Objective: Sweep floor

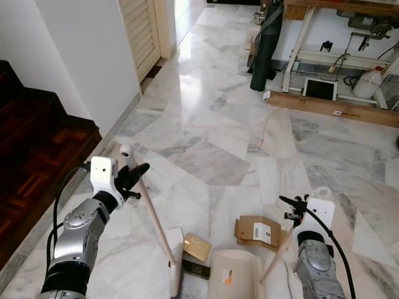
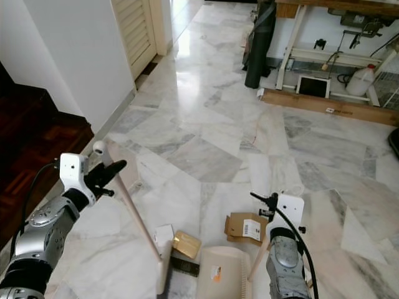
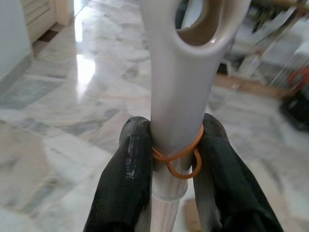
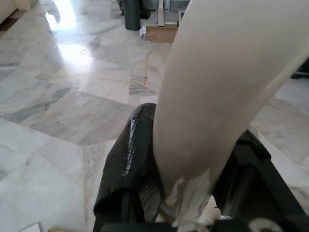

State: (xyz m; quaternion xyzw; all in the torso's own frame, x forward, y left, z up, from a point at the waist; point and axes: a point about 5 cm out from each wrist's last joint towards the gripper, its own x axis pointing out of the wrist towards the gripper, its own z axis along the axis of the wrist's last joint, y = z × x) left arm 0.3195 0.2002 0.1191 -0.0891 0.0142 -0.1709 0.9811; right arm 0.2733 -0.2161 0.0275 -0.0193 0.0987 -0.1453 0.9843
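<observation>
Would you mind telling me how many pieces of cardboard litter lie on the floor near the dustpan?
4: a labelled brown piece just beyond the dustpan, and smaller tan, dark and white pieces beside the broom head.

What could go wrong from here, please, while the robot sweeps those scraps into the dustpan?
1. The flat cardboard piece lies beside the dustpan, not in front of its mouth, so the broom may push it past.
2. The left gripper pinches the broom handle only near its very top, at an orange rubber band; the head may swing loosely.
3. The right gripper holds the dustpan handle tilted; the pan could shift.
</observation>
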